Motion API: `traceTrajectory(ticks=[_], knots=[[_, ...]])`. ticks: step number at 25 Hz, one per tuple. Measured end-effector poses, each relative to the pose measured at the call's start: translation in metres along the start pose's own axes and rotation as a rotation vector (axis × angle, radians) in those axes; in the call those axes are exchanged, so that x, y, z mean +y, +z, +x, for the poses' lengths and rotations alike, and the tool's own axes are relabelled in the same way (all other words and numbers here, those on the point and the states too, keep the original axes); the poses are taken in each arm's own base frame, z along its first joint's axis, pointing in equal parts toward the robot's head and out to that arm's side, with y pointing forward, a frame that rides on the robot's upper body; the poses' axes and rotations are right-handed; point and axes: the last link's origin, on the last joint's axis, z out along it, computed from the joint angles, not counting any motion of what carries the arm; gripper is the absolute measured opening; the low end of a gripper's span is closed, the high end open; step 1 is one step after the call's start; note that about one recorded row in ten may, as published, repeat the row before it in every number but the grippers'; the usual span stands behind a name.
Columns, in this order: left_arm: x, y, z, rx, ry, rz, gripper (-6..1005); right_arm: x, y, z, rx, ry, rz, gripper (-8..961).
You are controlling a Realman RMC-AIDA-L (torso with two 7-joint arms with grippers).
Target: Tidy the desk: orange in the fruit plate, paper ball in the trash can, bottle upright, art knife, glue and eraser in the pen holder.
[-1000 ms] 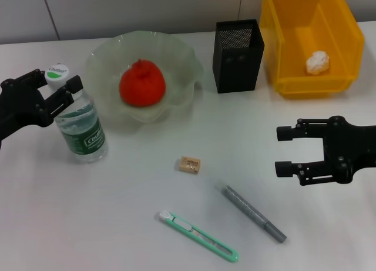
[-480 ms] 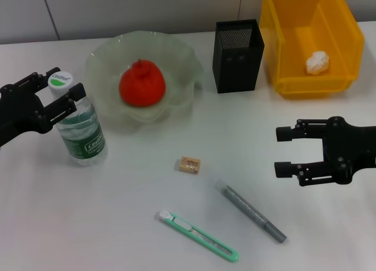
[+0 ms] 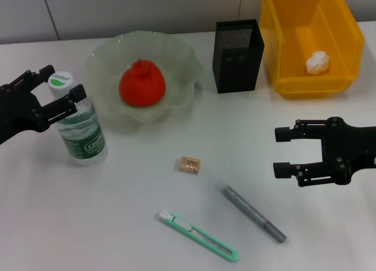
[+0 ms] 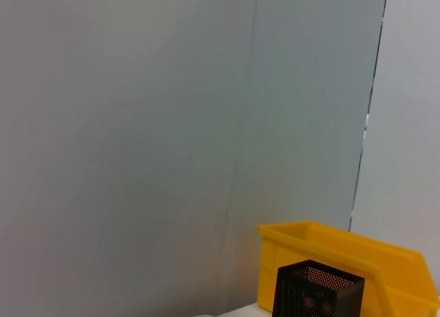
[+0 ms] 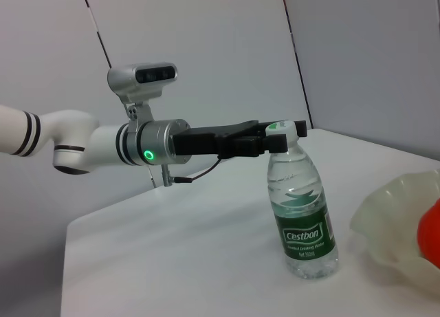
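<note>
Head view: my left gripper is reaching level, fingers spread wide around the upright bottle neck; my right gripper is hovering spread above the worktop.

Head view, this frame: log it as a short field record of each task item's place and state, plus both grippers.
orange: in fruit plate
paper ball: in trash can
bottle: upright, near plate
eraser: on desk, loose
art knife: on desk, loose
glue: on desk, beside art knife
pen holder: standing between plate and trash can
left gripper: open around bottle's neck
right gripper: open, above desk, holding nothing
</note>
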Motion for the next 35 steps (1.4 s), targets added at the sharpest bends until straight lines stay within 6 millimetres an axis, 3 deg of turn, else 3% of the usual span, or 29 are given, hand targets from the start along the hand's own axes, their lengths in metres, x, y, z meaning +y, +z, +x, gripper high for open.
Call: traceTrajectory(ticks=[10, 19, 24, 30, 35], knots=[[-0.006, -0.005, 0.012, 0.041, -0.001, 0.015, 856, 0.001, -0.001, 0.000, -0.006, 0.005, 0.000, 778], [-0.012, -0.025, 0.054, 0.137, 0.003, 0.000, 855, 0.000, -0.002, 0.000, -0.014, 0.006, 0.009, 778], [0.001, -0.041, 0.072, 0.141, 0.030, -0.142, 855, 0.000, -0.005, -0.004, -0.027, 0.006, 0.010, 778], [0.020, -0.058, 0.070, 0.080, 0.009, -0.332, 855, 0.001, -0.010, -0.009, -0.017, 0.003, 0.013, 778], [0.030, -0.064, 0.051, -0.061, -0.046, -0.402, 855, 0.005, -0.019, -0.018, 0.014, -0.003, 0.018, 779]])
